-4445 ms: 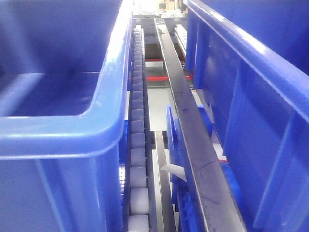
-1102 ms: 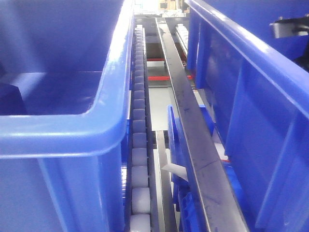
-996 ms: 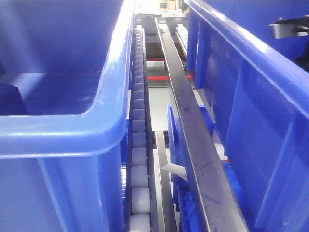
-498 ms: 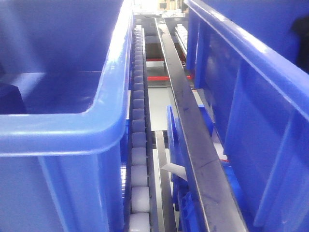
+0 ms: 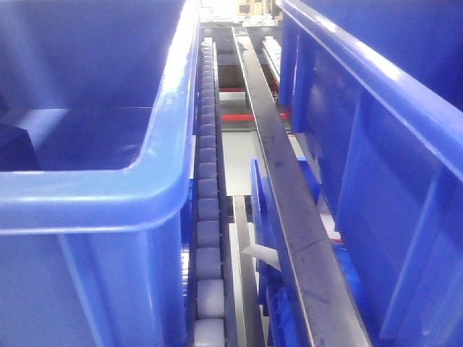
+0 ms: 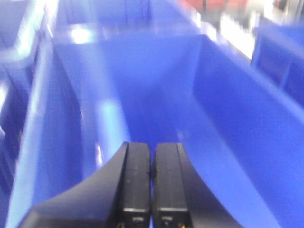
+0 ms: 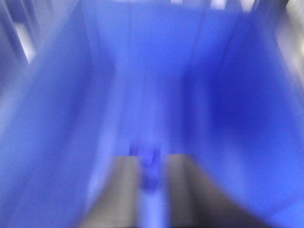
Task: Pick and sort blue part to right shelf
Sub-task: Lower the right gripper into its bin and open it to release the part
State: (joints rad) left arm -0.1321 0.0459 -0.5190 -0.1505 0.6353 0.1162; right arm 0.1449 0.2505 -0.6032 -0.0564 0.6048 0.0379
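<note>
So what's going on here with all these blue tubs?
A two-armed robot is sorting a part into bins on a roller rack. Its right gripper hangs over a blue bin with a small blue part between its fingers, though that view is very blurred. The left gripper is shut and empty above another bin. The front camera shows no arm, only bins and rollers.

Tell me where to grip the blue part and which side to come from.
Grip the blue part across its two opposite sides, coming from above. That is how the right gripper appears to have it: the part fills the gap between the fingers, over the blue bin. The blur hides which end is the cap.
</note>
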